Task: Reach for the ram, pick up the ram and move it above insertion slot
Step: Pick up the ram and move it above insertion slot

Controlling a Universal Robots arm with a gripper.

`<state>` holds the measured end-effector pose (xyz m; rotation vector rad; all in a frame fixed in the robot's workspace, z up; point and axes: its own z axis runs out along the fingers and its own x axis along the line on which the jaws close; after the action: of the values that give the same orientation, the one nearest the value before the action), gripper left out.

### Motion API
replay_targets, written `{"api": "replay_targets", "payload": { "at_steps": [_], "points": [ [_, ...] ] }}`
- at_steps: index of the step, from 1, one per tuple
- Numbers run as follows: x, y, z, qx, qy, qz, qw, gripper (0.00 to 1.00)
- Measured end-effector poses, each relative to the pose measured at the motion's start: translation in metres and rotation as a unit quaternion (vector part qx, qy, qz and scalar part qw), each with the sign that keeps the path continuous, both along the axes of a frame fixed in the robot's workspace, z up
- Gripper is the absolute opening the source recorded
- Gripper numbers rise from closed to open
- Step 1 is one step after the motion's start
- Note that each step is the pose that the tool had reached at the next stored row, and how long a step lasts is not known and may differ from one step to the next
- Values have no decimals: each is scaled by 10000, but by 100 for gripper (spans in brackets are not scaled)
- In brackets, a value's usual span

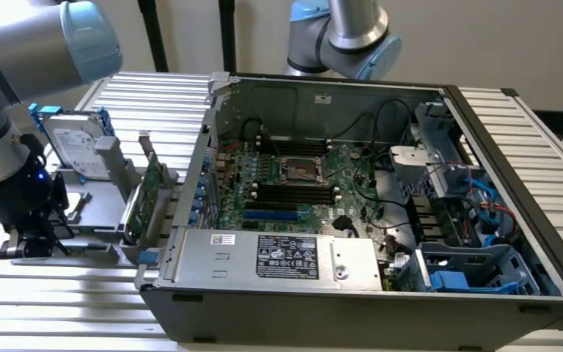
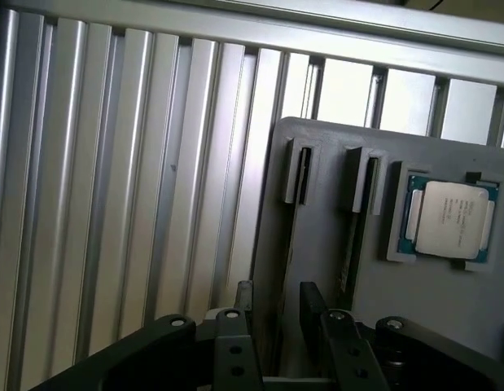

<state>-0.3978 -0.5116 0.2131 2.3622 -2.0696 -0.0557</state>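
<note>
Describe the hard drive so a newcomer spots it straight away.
Start at the open computer case. To the exterior view's left, a grey rack holds parts upright; the hard drive is the silver box with a white label. Unlike the green card beside it, it has blue rails.

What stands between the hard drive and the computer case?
In the exterior view, the green card stands upright there, in the gray holder.

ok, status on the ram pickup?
Gripper open, low over the gray holder, straddling one of its slots. Ram looks edge-on in that slot, not yet gripped. Nothing seen blocking.
</note>
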Motion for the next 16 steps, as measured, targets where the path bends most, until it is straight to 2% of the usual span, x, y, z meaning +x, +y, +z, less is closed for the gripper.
{"api": "replay_targets", "payload": {
  "at_steps": [6, 12, 16],
  "points": [
    [1, 20, -55, 2, 2, -42, 10000, 37],
    [0, 26, -87, 1, 9, -317, 9995, 37],
    [0, 40, -101, 5, 8, -409, 9992, 37]
  ]
}}
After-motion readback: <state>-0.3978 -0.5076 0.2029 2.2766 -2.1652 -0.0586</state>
